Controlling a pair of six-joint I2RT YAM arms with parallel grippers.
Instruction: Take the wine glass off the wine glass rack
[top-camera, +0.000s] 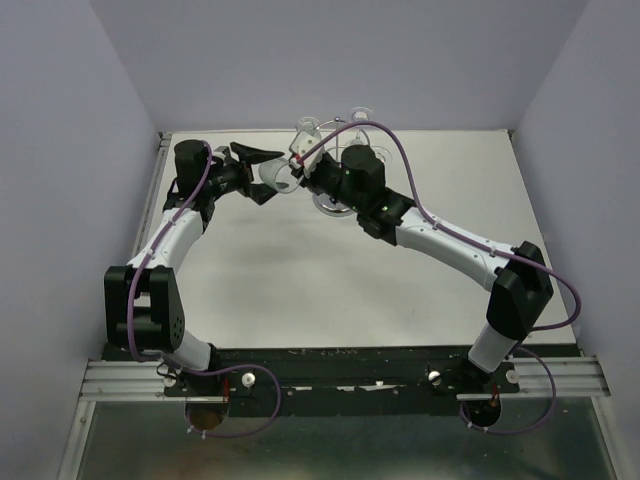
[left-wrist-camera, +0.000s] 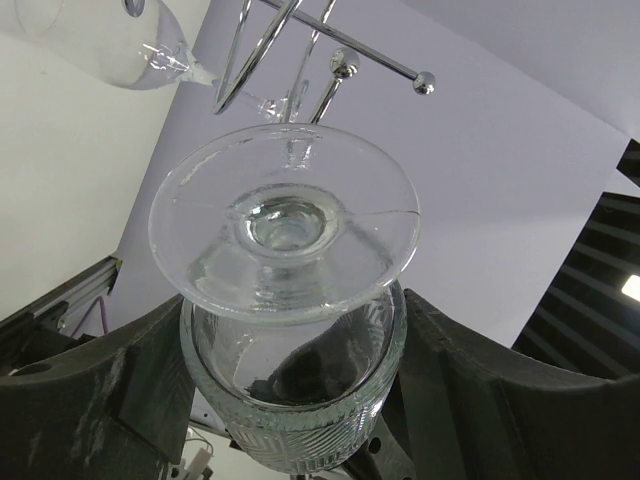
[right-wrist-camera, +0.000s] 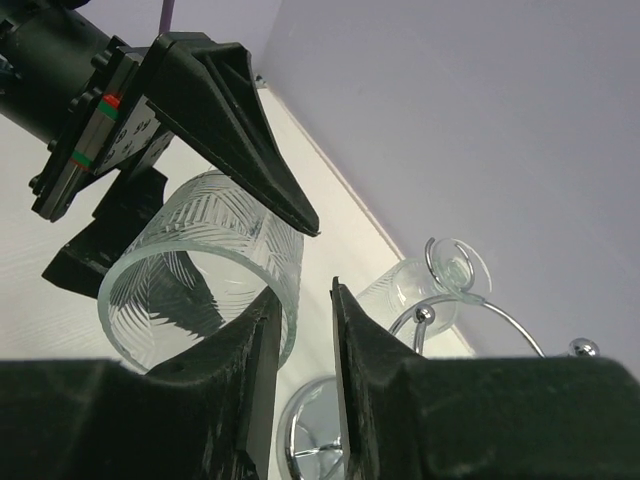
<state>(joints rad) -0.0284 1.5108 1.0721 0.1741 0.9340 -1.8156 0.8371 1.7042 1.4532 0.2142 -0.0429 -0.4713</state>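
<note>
Left gripper (top-camera: 270, 175) clamped across the bowl of the wine glass (left-wrist-camera: 290, 300), which is held in the air just left of the rack (right-wrist-camera: 305, 445), its foot apparently clear of the hooks. Right gripper (right-wrist-camera: 303, 296): jaws narrowly apart with the glass rim between them; whether they pinch it cannot be told. 3 other glasses hang on the rack. Lifting off appears essentially done; what is left, by judgement, is handing the glass to the right gripper, moving clear and setting down.
</note>
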